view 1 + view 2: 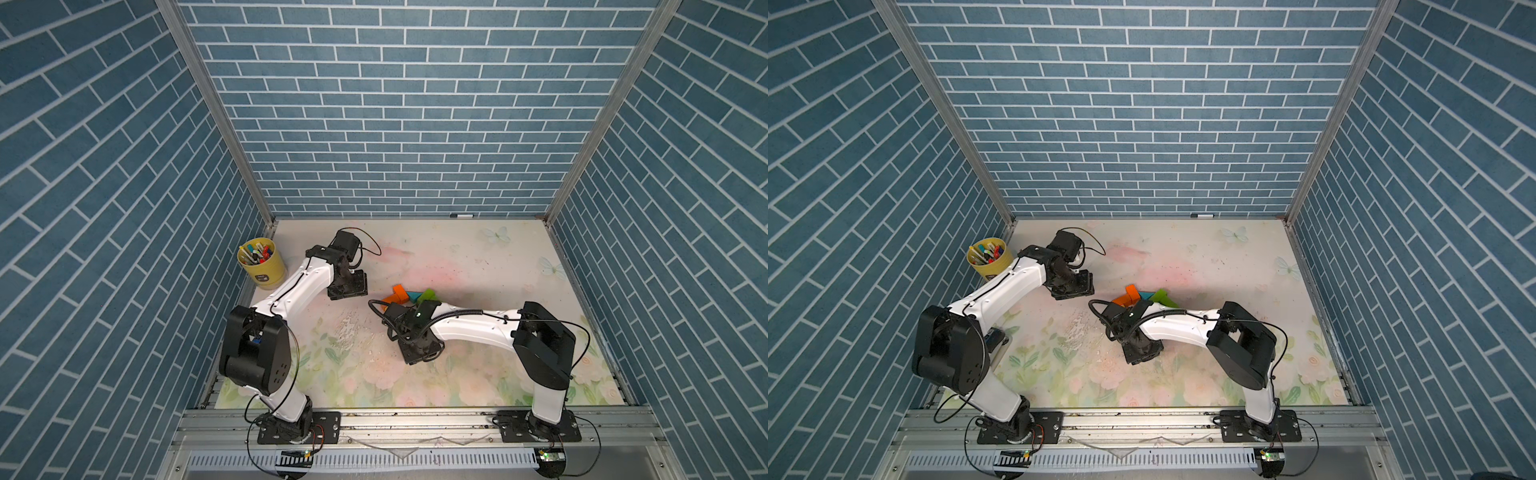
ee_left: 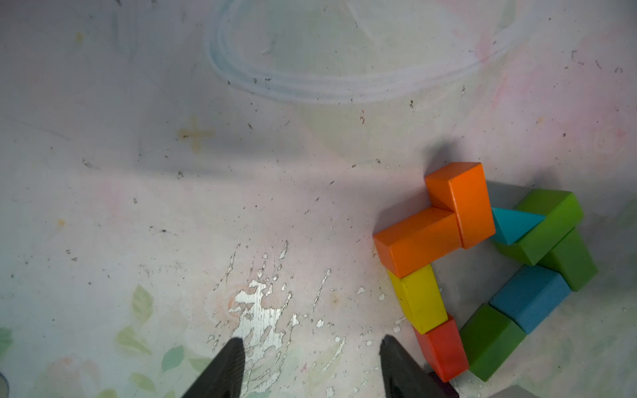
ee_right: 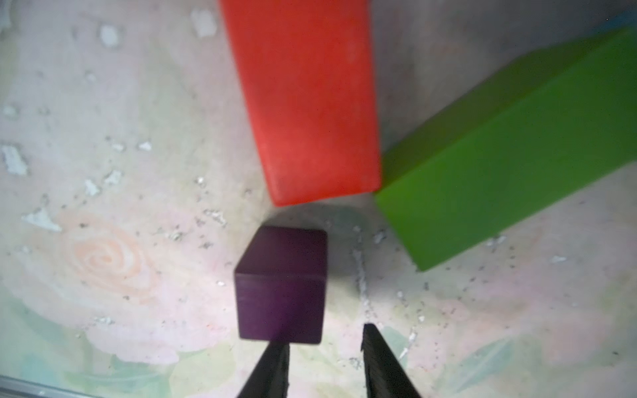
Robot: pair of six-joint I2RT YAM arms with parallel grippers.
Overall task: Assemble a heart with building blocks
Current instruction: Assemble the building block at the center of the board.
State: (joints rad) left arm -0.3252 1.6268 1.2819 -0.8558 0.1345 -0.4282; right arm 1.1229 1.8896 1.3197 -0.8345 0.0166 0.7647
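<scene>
In the left wrist view the building blocks lie as a touching outline: two orange bricks (image 2: 418, 241), a yellow brick (image 2: 420, 298), a red brick (image 2: 443, 348), green bricks (image 2: 491, 341), a light-blue brick (image 2: 529, 296) and a teal triangle (image 2: 513, 224). My left gripper (image 2: 313, 344) is open over bare mat beside them. The right wrist view shows the purple cube (image 3: 282, 286) standing just short of the ends of the red brick (image 3: 306, 103) and a green brick (image 3: 510, 155). My right gripper (image 3: 323, 341) stands narrowly open in front of the cube, nothing between its fingers; one fingertip (image 3: 275, 355) is at the cube's near face.
A yellow cup of marker pens (image 1: 262, 264) stands at the far left by the wall. In both top views the right arm (image 1: 469, 328) covers the near half of the blocks (image 1: 409, 294). A worn patch of mat (image 1: 349, 332) lies between the arms.
</scene>
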